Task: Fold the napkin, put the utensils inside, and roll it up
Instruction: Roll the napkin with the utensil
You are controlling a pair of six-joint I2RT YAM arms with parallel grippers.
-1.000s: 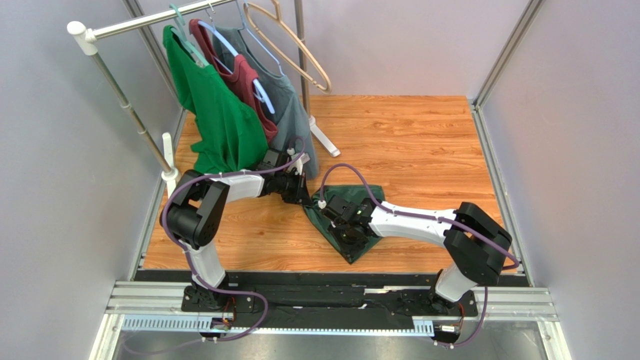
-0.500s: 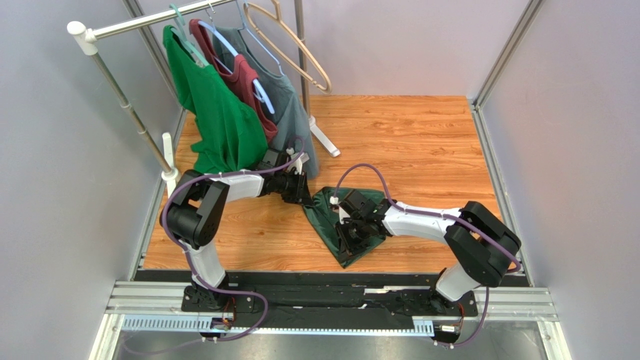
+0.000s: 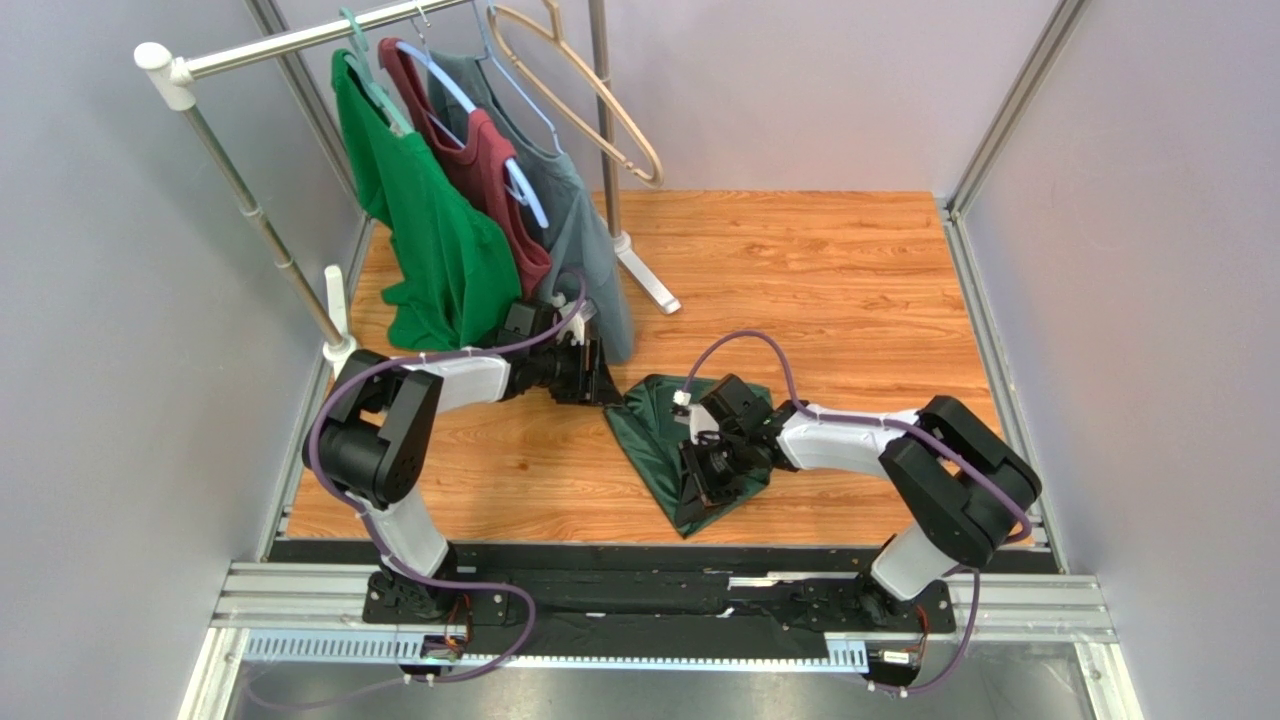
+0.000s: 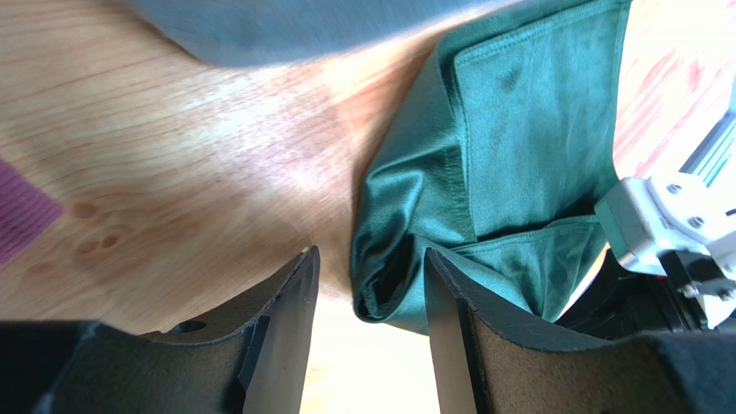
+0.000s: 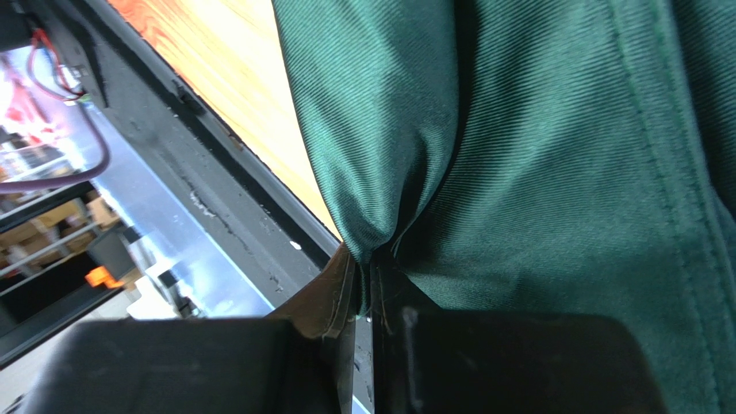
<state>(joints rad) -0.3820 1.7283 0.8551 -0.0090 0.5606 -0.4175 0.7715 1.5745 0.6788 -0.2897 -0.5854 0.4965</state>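
The napkin point(image 3: 657, 432) is a dark green cloth lying crumpled and partly folded on the wooden table point(image 3: 842, 285). My left gripper point(image 3: 600, 389) stands open at its far-left corner. In the left wrist view the rolled edge of the napkin point(image 4: 518, 129) lies loose just beyond the left gripper point(image 4: 369, 259), untouched by the fingers. My right gripper point(image 3: 703, 471) rests on the cloth's near part. The right wrist view shows the right gripper point(image 5: 367, 272) shut on a bunched fold of the napkin point(image 5: 536, 129). The utensils are out of view.
A clothes rack at the back left holds a bright green shirt point(image 3: 436, 225), a maroon shirt point(image 3: 481, 158), a grey shirt point(image 3: 579, 240) and an empty wooden hanger point(image 3: 601, 105). The grey shirt's hem point(image 4: 302, 26) hangs close over my left gripper. The table's near edge point(image 3: 601, 552) lies just past the napkin.
My left gripper has opened, let go of the napkin's corner and drawn back a little to the left. The right gripper has closed on the cloth and turned.
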